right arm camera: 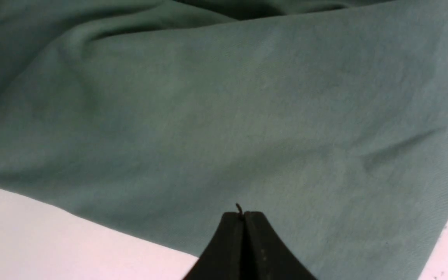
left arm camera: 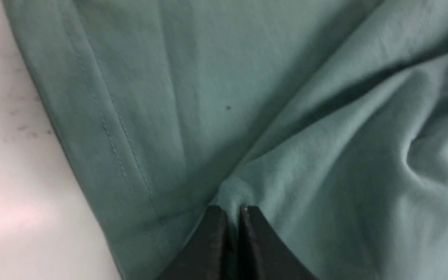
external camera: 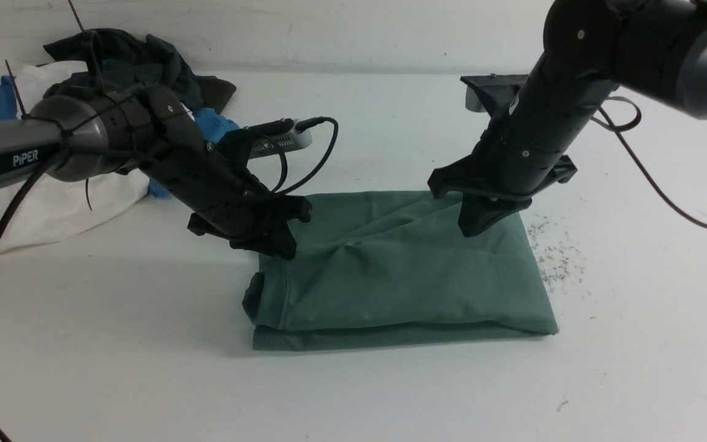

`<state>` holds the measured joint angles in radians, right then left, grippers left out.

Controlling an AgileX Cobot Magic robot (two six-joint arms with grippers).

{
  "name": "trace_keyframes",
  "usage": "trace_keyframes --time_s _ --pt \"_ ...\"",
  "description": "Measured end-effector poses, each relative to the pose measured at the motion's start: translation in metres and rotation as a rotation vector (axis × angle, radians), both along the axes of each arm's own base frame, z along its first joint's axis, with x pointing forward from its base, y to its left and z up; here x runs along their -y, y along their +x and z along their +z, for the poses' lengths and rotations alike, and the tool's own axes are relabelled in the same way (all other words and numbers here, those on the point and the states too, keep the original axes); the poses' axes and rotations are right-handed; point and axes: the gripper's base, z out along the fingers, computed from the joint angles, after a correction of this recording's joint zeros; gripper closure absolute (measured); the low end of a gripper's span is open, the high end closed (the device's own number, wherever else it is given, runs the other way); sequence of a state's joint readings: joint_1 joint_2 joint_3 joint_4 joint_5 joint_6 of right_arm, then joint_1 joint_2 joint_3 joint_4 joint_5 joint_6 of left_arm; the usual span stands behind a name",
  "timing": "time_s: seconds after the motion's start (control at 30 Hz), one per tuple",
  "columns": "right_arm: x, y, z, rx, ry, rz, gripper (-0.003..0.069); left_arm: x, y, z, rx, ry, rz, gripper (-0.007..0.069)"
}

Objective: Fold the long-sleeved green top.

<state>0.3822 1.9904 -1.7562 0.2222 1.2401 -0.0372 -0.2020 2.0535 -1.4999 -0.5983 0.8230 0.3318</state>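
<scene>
On the white worktop (external camera: 145, 380), the green long-sleeved top (external camera: 402, 276) is laid folded at centre. A pucker at its 10 o'clock corner is pinched by the left tool (external camera: 278, 247). The right tool (external camera: 473, 228) is held clenched over its 2 o'clock corner.

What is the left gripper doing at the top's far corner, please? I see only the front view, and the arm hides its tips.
Observer: In the left wrist view, the left gripper is shut on a small pucker of the top.
Operator: Is it pinching the very edge?
Observer: No, a little inside it. The stitched hem runs beside the tips, between them and the edge.
Operator: And does the right gripper hold any cloth?
Observer: Apparently not. The right gripper is shut, with only a dark thread at its tips, and the cloth beneath it lies smooth.
</scene>
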Motion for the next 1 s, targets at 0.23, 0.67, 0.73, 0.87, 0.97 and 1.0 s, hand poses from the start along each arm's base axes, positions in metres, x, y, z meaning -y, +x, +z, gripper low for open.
trace_keyframes --time_s 0.23,0.67,0.73,0.87,0.97,1.0 --pt "0.000 0.000 0.000 0.000 0.001 0.000 0.0673 -0.009 -0.012 0.042 0.080 0.083 -0.035 0.0608" --pt "-0.003 0.004 -0.013 -0.027 0.003 0.029 0.0673 -0.023 -0.012 0.038 0.055 0.237 0.008 0.0608" --pt "-0.005 0.005 -0.018 -0.035 0.003 0.044 0.0673 -0.023 -0.011 0.034 0.047 0.240 0.007 0.0604" --pt "-0.005 0.006 -0.023 -0.041 -0.001 0.055 0.0673 -0.024 -0.007 0.022 0.034 0.269 0.007 0.0552" --pt "-0.004 0.006 -0.023 -0.037 -0.009 0.059 0.0673 -0.031 -0.004 0.020 0.053 0.346 0.039 0.0446" --pt "-0.004 0.006 -0.023 -0.034 -0.017 0.060 0.0673 -0.036 -0.002 0.021 0.069 0.398 0.058 0.0394"
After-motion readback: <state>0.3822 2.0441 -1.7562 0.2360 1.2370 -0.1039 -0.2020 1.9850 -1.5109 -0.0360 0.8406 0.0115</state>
